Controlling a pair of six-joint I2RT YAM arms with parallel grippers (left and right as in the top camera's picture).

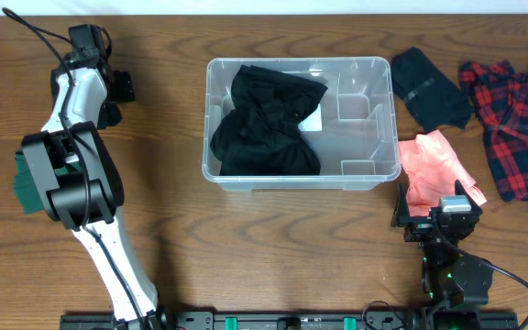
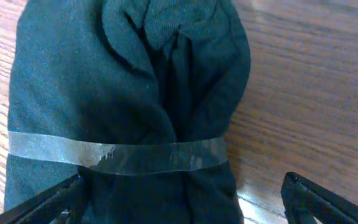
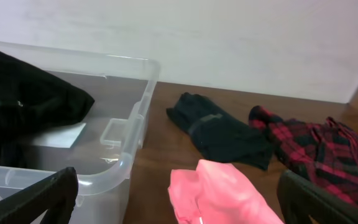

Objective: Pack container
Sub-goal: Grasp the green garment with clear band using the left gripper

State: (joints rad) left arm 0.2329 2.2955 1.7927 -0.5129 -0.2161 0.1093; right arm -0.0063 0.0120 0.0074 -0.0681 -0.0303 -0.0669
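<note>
Packing looks barely begun. The clear container [image 1: 356, 137] sits mid-table with one crumpled black garment [image 1: 264, 119] in its left half, the right half bare. Left to pack, it seems: a taped dark-green bundle [image 2: 104, 93] far left and, at right, a pink cloth [image 1: 438, 165], a dark folded piece [image 1: 429, 87] and a red plaid shirt [image 1: 516, 119]. The left gripper [image 2: 182, 196] gapes over the bundle, and the right gripper [image 3: 176, 199] is open too, holding nothing.
</note>
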